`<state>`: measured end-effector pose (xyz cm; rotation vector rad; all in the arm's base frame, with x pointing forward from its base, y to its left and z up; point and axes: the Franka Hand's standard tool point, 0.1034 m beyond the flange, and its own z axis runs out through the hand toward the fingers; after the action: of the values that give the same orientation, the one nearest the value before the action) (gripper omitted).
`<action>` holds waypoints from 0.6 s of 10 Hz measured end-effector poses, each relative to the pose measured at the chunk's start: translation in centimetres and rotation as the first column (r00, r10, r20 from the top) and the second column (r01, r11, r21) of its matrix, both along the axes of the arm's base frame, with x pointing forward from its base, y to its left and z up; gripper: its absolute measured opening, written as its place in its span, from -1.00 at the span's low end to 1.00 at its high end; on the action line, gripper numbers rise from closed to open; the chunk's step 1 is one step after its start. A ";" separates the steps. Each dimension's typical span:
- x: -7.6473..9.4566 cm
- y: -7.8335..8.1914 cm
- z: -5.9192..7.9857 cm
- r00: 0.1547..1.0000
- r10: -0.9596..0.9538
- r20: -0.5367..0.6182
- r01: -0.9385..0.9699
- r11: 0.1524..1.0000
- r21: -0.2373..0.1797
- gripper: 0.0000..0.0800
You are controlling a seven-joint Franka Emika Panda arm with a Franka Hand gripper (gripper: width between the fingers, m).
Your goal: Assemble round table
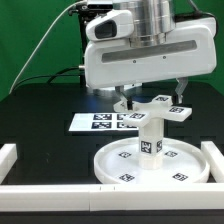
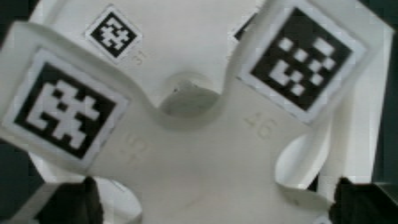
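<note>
Several square tags on post, disc; small engraved numbers on foot piece.

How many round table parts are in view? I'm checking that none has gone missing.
3. The round disc lies between the rails, the post stands upright at its centre, and the foot piece sits atop the post.

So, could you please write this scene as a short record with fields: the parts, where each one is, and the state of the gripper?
round disc: lies flat on the black table, near the front rail
post: stands upright at the middle of the disc
foot piece: sits on top of the post, arms spread, tags facing up
gripper: open, directly above the foot piece, one finger on each side; contact cannot be told
marker board: flat on the table behind the disc
</note>
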<state>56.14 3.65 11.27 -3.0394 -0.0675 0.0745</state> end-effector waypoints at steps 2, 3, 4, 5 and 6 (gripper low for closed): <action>0.0 -0.2 -0.3 0.998 0.068 0.002 -0.068 0.998 -0.011 0.62; -0.1 -0.2 -0.5 0.998 0.067 0.001 -0.067 0.998 -0.010 0.62; -0.1 -0.1 -0.7 0.998 0.063 -0.002 -0.063 0.998 -0.009 0.62; -0.1 0.2 -0.6 0.999 0.053 -0.005 -0.053 0.999 -0.008 0.62; -0.1 0.3 -0.6 0.999 0.053 -0.005 -0.053 0.999 -0.008 0.62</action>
<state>56.01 3.98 10.66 -3.0457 -0.1470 0.0867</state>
